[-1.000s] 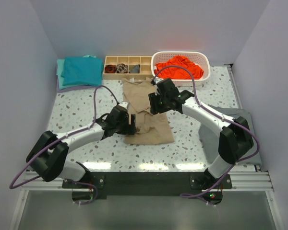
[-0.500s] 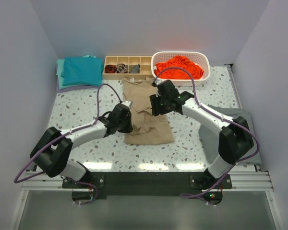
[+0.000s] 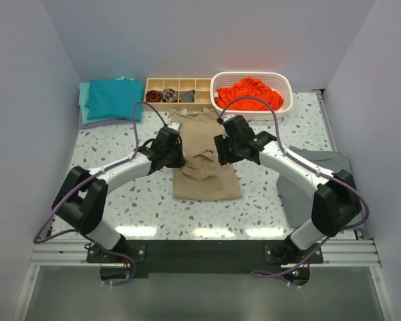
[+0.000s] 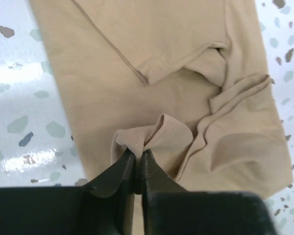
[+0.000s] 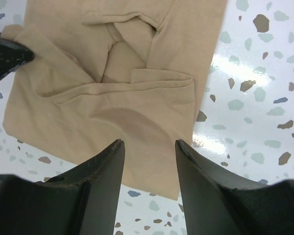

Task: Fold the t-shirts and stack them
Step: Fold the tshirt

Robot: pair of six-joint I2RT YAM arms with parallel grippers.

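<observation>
A tan t-shirt (image 3: 206, 175) lies partly folded and rumpled in the middle of the table. My left gripper (image 4: 138, 152) is shut on a pinched-up fold of that shirt (image 4: 157, 78) near its left edge; from above the left gripper (image 3: 179, 152) sits at the shirt's left side. My right gripper (image 5: 149, 143) hovers open over the shirt (image 5: 112, 88) near its right edge, holding nothing, and from above the right gripper (image 3: 220, 157) is on the shirt's right side. Folded teal t-shirts (image 3: 110, 98) are stacked at the back left. An orange-red t-shirt (image 3: 250, 93) fills the basket.
A white basket (image 3: 289, 93) stands at the back right, beside a wooden divided tray (image 3: 178, 101) holding small dark rolled socks. A flat grey cloth (image 3: 324, 164) lies at the right edge under the right arm. Walls close in on three sides.
My left gripper moved away from me along the shirt's left edge and went from open to shut on a fold of tan fabric. The right gripper shifted only slightly.
</observation>
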